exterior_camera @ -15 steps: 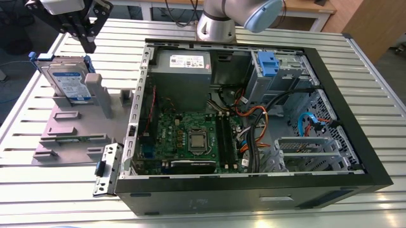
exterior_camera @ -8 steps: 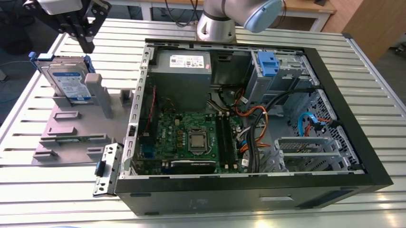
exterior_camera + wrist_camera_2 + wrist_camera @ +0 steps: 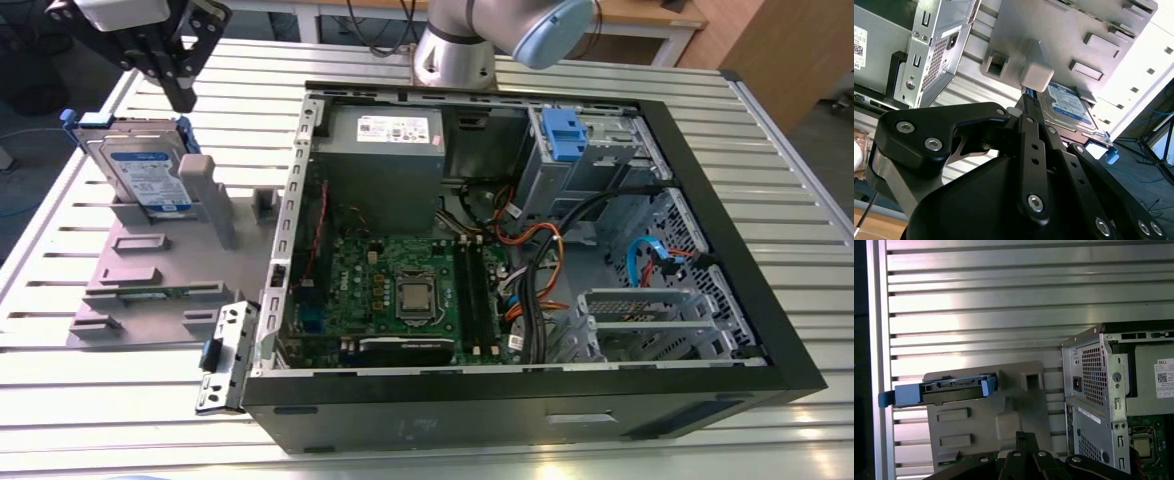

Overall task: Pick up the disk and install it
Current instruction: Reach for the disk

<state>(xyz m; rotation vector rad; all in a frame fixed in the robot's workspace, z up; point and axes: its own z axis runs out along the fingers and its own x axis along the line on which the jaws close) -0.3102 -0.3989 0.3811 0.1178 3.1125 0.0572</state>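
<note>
The disk stood on edge in a grey holder on the slatted table, at the exterior view's left of the open computer case. The gripper hung above it and a little farther back (clear of it, touching nothing). Its fingers were drawn close together, empty. In the second wrist view the gripper's body covered the near end of the disk; in the first wrist view the disk showed edge-on, label hidden.
</note>
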